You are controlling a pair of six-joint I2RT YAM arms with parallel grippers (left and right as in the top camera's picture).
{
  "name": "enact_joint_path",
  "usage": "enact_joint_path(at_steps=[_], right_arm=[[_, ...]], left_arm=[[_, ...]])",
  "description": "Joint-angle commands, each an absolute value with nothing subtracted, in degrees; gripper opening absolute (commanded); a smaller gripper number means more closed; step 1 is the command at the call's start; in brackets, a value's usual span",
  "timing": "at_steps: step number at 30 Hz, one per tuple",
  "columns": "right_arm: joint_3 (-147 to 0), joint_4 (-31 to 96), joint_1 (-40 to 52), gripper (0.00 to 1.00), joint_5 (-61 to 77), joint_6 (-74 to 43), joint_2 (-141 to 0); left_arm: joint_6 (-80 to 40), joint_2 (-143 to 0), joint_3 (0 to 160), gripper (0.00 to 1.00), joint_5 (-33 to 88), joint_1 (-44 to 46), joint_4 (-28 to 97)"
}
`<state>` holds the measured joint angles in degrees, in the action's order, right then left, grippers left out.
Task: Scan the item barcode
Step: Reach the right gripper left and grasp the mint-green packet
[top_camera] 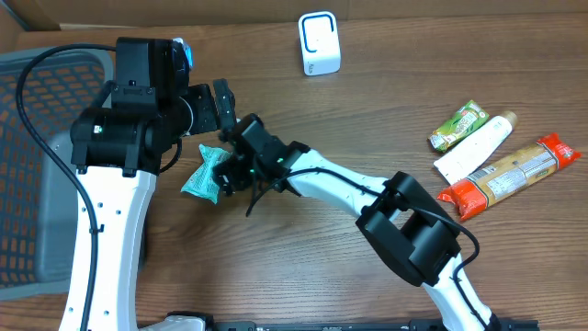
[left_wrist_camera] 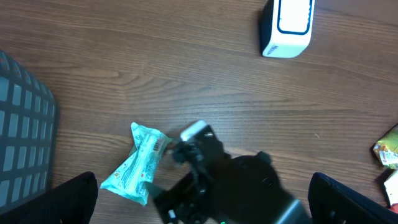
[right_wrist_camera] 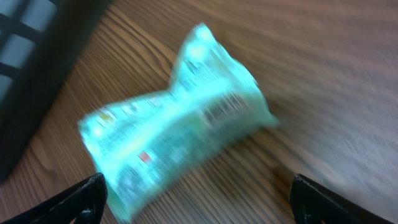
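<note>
"Where's the basket?"
"The grey mesh basket (top_camera: 28,138) is at the far left."
"And the pincers?"
"Left gripper (top_camera: 211,99) spread wide, holding nothing. Right gripper (right_wrist_camera: 202,199) open just above the teal packet (right_wrist_camera: 180,130), which lies on the table beside the basket."

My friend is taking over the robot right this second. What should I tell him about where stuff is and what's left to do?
Left gripper: open and empty, up above the table near the basket.
Right gripper: open, low over the teal packet, not gripping it.
Things: the teal packet lies flat on the table beside the basket. The white scanner stands at the far edge, well apart from it.
Done: the right arm has reached the packet; nothing is picked up.
Left: grip the packet, carry it to the scanner, and show its barcode.
</note>
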<state>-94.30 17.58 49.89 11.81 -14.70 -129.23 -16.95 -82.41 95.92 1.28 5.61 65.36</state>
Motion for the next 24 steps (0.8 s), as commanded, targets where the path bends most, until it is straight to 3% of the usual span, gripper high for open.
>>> enact_joint_path(at_steps=[1,7,12,16,22,24], right_arm=[[-97.4,16.5,51.4,0.94,8.5,-13.5,-131.9],[-98.0,14.0,53.0,0.91,8.1,-13.8,-135.3],[-98.0,14.0,53.7,0.79,5.4,-16.9,-136.4],[-97.9,14.3,53.6,0.47,4.5,-22.1,-136.8],[-97.9,17.0,53.5,0.2,6.2,-23.0,-136.7],[-97.9,20.4,53.3,0.07,7.4,-22.9,-136.4]], left_arm=[[-16.3,-82.5,96.5,1.0,1.5,5.7,65.4],[-16.3,-82.5,96.5,0.99,1.5,5.7,65.4],[-16.3,-82.5,96.5,1.0,1.5,5.7,65.4],[-16.3,-82.5,96.5,0.99,1.5,5.7,65.4],[-16.3,-82.5,96.5,0.99,1.5,5.7,65.4],[-16.3,-82.5,96.5,1.0,1.5,5.7,65.4]])
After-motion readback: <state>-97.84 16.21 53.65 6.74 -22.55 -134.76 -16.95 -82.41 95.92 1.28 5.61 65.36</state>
